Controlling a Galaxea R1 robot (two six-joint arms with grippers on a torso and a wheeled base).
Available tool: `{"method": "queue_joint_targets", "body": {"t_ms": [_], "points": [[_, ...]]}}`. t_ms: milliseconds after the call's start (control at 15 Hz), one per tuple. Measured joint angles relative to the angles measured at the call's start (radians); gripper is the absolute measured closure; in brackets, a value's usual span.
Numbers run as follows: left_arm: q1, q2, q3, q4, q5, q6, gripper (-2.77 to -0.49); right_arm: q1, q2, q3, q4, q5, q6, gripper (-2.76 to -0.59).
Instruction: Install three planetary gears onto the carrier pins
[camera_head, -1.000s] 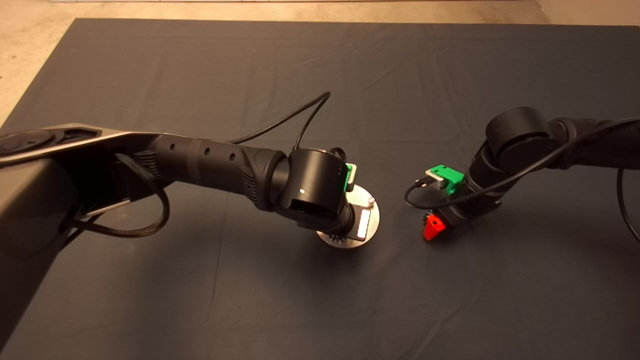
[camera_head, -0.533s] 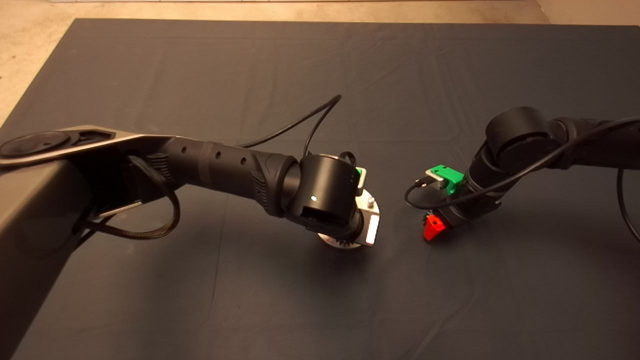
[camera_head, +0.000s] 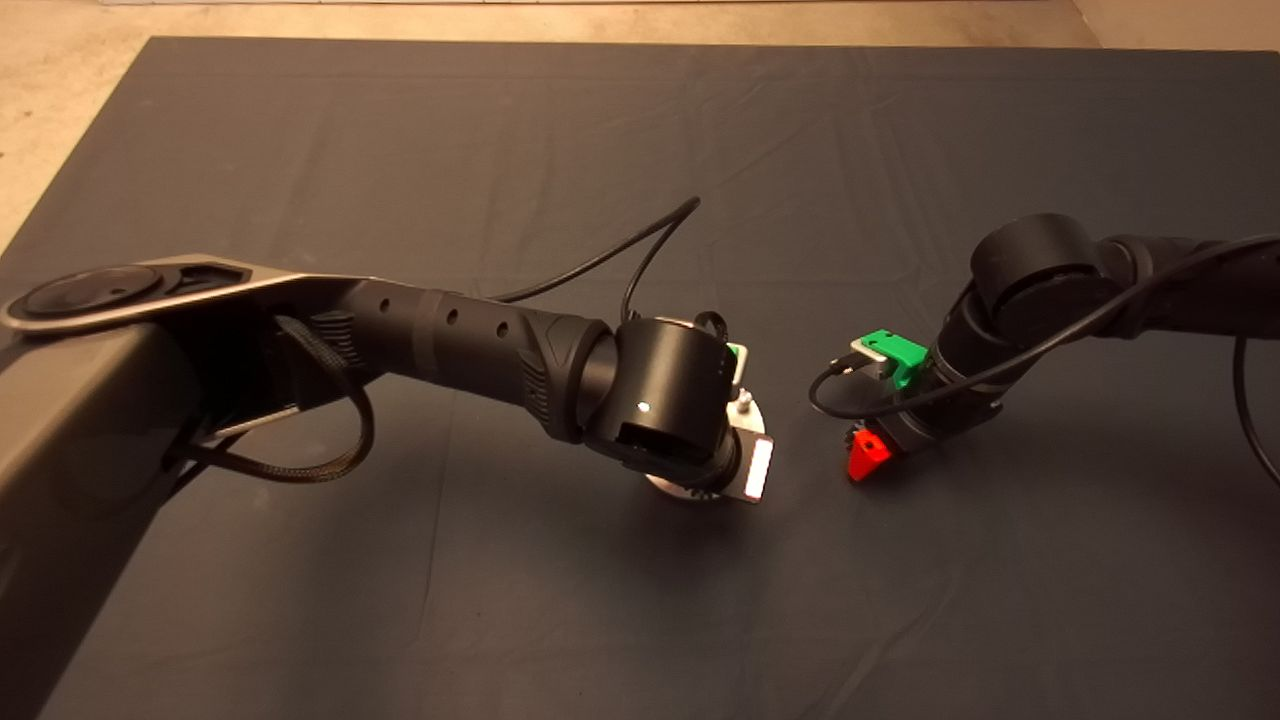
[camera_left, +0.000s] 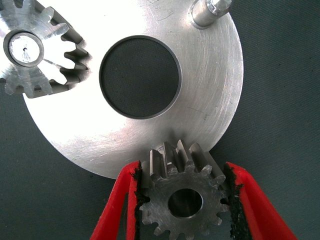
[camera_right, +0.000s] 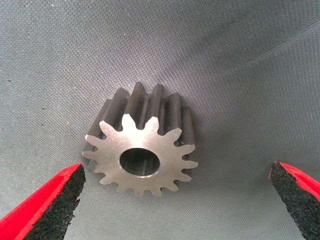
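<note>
The round silver carrier plate (camera_left: 210, 110) with a central hole lies on the mat, mostly under my left wrist in the head view (camera_head: 668, 487). One planetary gear (camera_left: 32, 52) sits on a carrier pin. Another carrier pin (camera_left: 210, 12) stands bare and also shows in the head view (camera_head: 744, 397). My left gripper (camera_left: 182, 190) is shut on a second gear (camera_left: 182, 200), held over the plate's rim. A third gear (camera_right: 142, 150) lies flat on the mat between the spread fingers of my right gripper (camera_right: 176, 172), which is open and not touching it.
The dark mat (camera_head: 600, 150) stretches wide around the plate. My right gripper (camera_head: 868, 455) hovers low just right of the plate. A black cable (camera_head: 640, 250) loops up behind the left wrist. Bare floor (camera_head: 60, 90) borders the mat at the far left.
The left arm has shifted to the right and slightly nearer, carrying its gear across the plate and covering more of it. The right arm has stayed still.
</note>
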Motion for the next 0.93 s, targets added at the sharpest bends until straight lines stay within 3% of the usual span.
{"method": "queue_joint_targets", "body": {"t_ms": [267,533,667,933], "points": [[0.000,0.000,0.000,0.000,0.000,0.001,-0.83,0.000,0.000,0.000,0.000,0.000,0.000,-2.76],[0.001,0.005,-0.020,-0.002,0.000,0.039,-0.83,0.000,0.000,0.000,0.000,0.000,0.000,-2.76],[0.018,0.005,-0.039,0.000,-0.010,0.048,-0.83,0.000,-0.001,0.000,0.000,-0.001,0.000,-2.76],[0.019,-0.004,-0.041,0.000,-0.025,0.056,-0.83,0.000,-0.001,-0.001,0.000,0.000,0.000,-2.76]]}}
